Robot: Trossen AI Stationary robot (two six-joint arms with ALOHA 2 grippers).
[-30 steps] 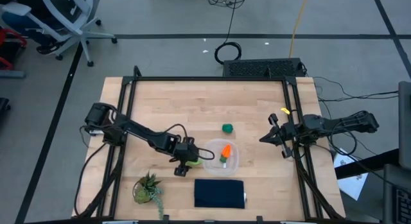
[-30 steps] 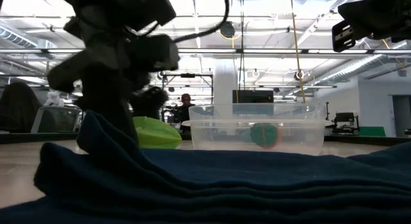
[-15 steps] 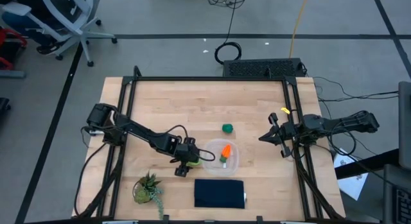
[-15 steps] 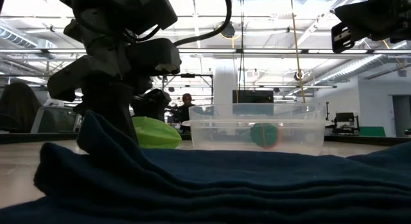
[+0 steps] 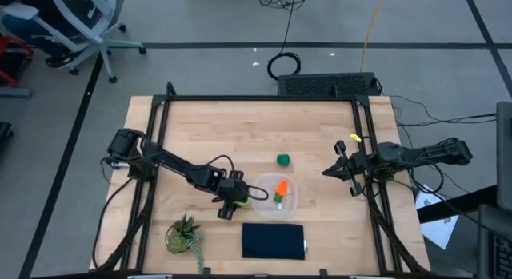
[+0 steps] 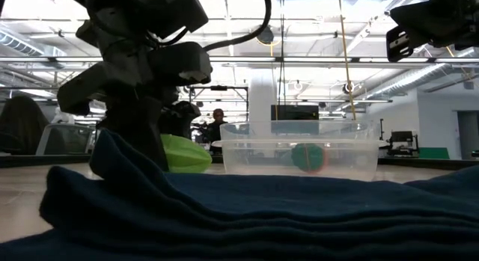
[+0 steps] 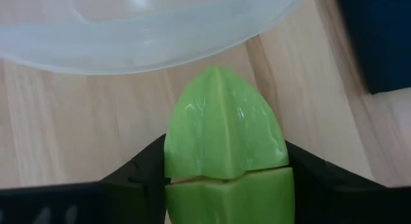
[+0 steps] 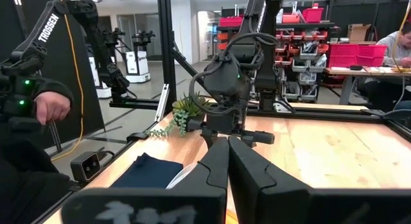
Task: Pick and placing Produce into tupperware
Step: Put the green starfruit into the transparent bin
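Nearest the front edge, the dark navy cloth [image 5: 273, 241] lies just in front of the tupperware [image 5: 276, 197] (the spiky potted plant [image 5: 183, 233] sits well off to the tupperware's left). Just left of the tupperware, the left gripper [image 5: 238, 203] is down at the table, its fingers [image 7: 138, 176] pressed to both sides of the light green leafy piece [image 7: 225, 153], grasping it. The carrot [image 5: 281, 190] lies inside the tupperware. Just behind the tupperware sits the dark green round piece [image 5: 283, 159]. Well to the tupperware's right, the right gripper [image 5: 329, 172] waits clenched, holding nothing.
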